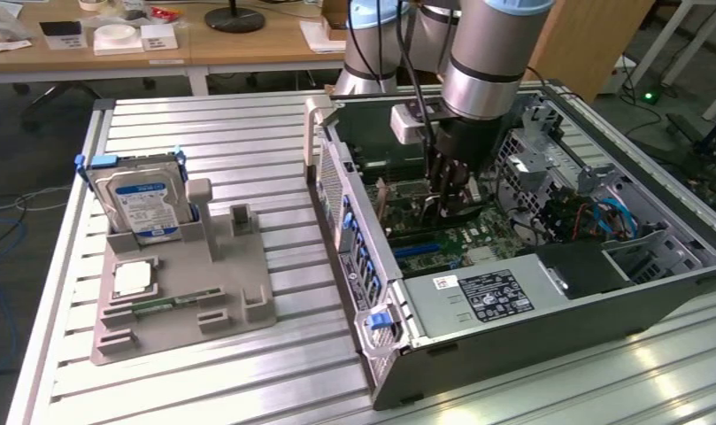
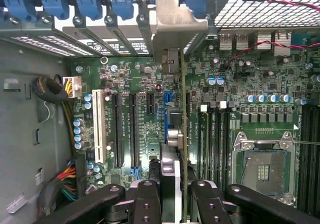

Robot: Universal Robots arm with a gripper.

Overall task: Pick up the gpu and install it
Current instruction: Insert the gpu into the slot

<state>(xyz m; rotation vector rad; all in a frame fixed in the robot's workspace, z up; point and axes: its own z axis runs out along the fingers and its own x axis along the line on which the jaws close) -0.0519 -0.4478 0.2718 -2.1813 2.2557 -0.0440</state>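
- The gpu [image 2: 174, 129] is inside the open computer case [image 1: 360, 266], standing on edge over the motherboard [image 2: 135, 69], and the wrist view looks straight down its thin side.
- The pincer [image 2: 175, 201] is clamped on it, with black fingers [image 2: 145, 204] on either face of the card and the jaws drawn narrow around it.
- The card's silver bracket [image 2: 175, 24] is at the rear wall of the case, in among the row of blue latches [image 2: 90, 4].
- The card sits between the long black expansion slots [image 2: 125, 129] on one side and the CPU socket [image 2: 262, 164] on the other. I can't tell whether its edge is down in a slot.
- From the exterior view, the arm [image 1: 488, 53] reaches straight down into the case, with the pincer [image 1: 458, 208] low over the board.
- The power supply [image 1: 488, 297], with its white and black label, sits at the near end of the case.
- The case lies on its side on a ribbed aluminium table [image 1: 192, 133].
- Over at the exterior view's left, well apart from the case, a grey holder [image 1: 216, 274] carries a hard drive [image 1: 145, 199] standing upright and a memory stick [image 1: 163, 304] lying flat.
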